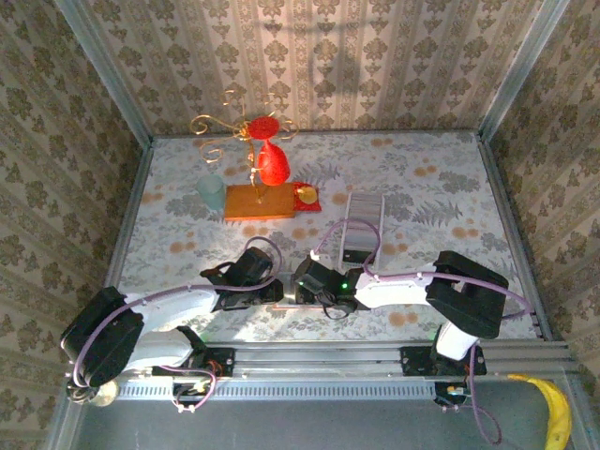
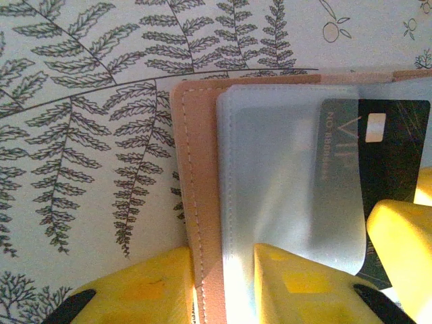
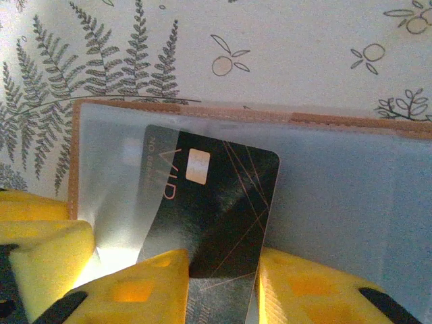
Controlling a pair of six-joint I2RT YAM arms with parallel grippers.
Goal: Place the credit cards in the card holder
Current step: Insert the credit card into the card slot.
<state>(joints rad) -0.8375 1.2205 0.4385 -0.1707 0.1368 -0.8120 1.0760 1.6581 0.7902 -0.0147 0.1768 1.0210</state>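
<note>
Slanting upper left, the card [image 3: 216, 196] is between the right gripper's part-open fingers; the card holder [image 3: 351, 196] is pinched by the left gripper [image 2: 223, 263].

From the top external view we look down from above and behind the arm bases [image 1: 319, 361], far enough back to take in the whole desk [image 1: 422, 187]. Our left wrist view sits very close over the card holder [image 2: 192, 189], with its yellow fingers [image 2: 304, 283] at the bottom edge. Our right wrist view hangs just as close, and both wrist views share the dark card [image 2: 398, 155].
</note>
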